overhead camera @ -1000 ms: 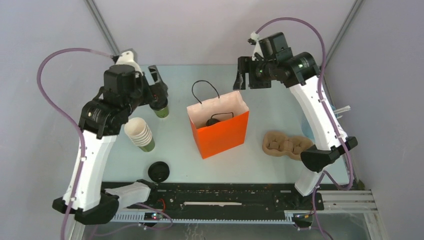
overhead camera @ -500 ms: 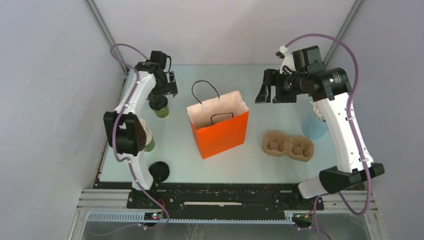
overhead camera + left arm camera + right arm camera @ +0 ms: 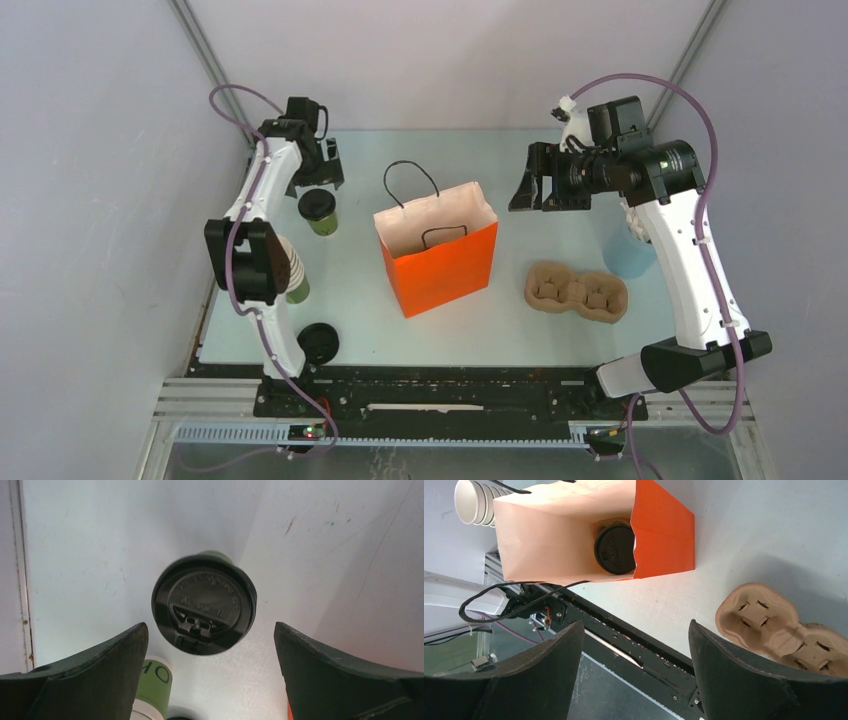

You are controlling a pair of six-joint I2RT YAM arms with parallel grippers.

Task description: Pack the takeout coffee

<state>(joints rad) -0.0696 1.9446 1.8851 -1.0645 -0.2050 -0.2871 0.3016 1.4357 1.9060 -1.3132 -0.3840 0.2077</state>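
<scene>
Two lidded coffees. Overhead: one coffee stands near the bench's far-left edge, left gripper gaping, empty, above it. Left wrist: bare bench all round it, jaws not touching. Right wrist: right gripper wide, empty; second coffee inside orange bag.

Left gripper sits just behind lidded cup, not touching. Cup stack and loose lid lie nearer. Orange bag stands mid-table, right gripper and carrier to its right.

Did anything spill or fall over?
Nothing looks spilled or broken. The lidded cup under the left gripper stands upright, and so does the orange bag. Only a loose black lid lies without a cup.
</scene>
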